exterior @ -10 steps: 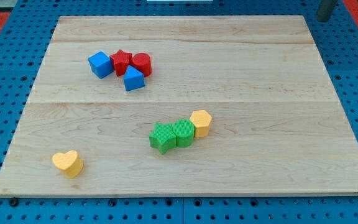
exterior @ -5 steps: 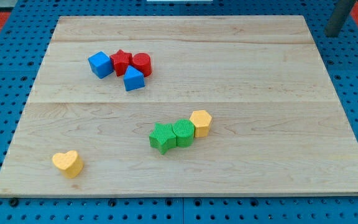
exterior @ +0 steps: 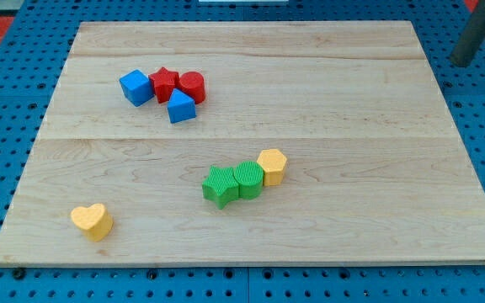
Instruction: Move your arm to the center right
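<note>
Wooden board [exterior: 335, 101]: landmark. My tip [exterior: 461, 63] sits off the board's upper right edge, over the blue pegboard [exterior: 478, 109], well apart from every block. No jaws exist on this rod. Green cylinder [exterior: 248, 178] lies near board centre, yellow hexagon [exterior: 272, 166] touching it.

My tip [exterior: 461, 63], the lower end of a dark tilted rod, sits just off the board's [exterior: 445, 151] right edge near its top-right corner.

The wooden counter [exterior: 352, 101] carries a blue cube [exterior: 135, 87], red star [exterior: 165, 83], red cylinder [exterior: 192, 86], blue block [exterior: 181, 107], green star [exterior: 221, 186], green cylinder [exterior: 248, 178], yellow hexagon [exterior: 272, 166] and yellow heart [exterior: 92, 220].
</note>
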